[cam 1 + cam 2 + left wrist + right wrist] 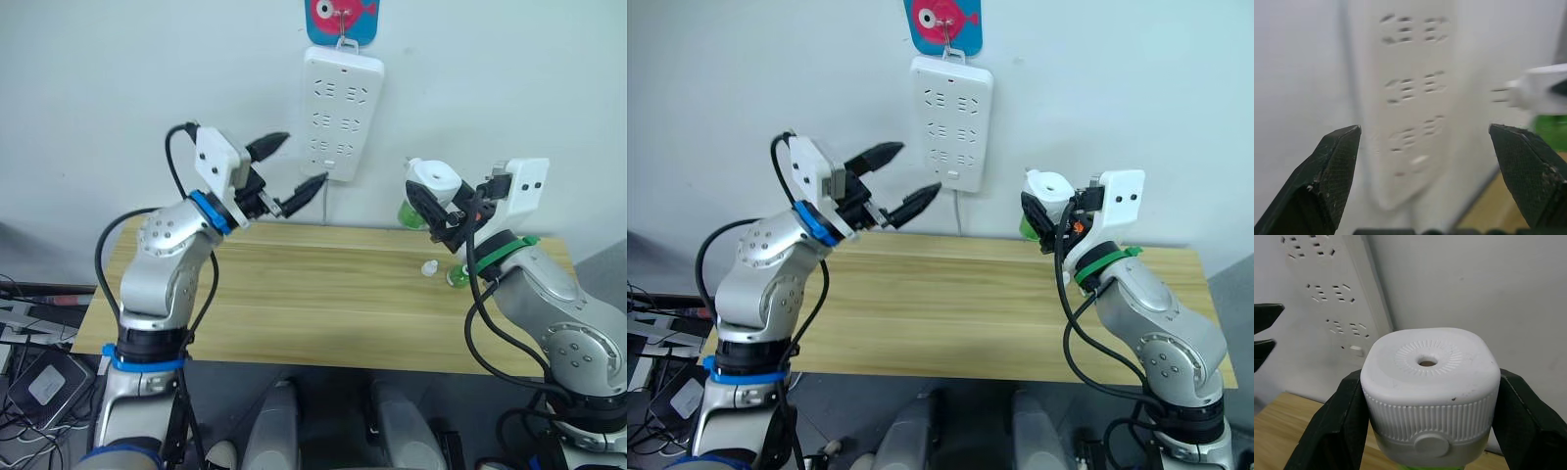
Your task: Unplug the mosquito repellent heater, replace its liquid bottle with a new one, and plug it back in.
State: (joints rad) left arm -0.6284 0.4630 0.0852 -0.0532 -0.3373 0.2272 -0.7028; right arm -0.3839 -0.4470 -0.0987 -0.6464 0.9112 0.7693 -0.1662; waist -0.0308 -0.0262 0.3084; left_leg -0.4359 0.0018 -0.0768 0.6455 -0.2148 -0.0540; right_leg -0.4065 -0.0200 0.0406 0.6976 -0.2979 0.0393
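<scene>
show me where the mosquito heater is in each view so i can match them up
Left eye: mosquito repellent heater, held by the right tool, right of the power strip.
Right eye: same.
Left wrist: at the right edge, prongs toward the strip.
Right wrist: centre, clamped.
Shared landmark: the power strip.

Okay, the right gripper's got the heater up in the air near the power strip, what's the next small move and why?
Probably carry the mosquito repellent heater sideways toward the power strip on the wall and line its prongs up with a socket. The right gripper is shut on it, a green bottle shows underneath, and it hangs unplugged beside the strip. The left gripper waits open near the strip.
</scene>
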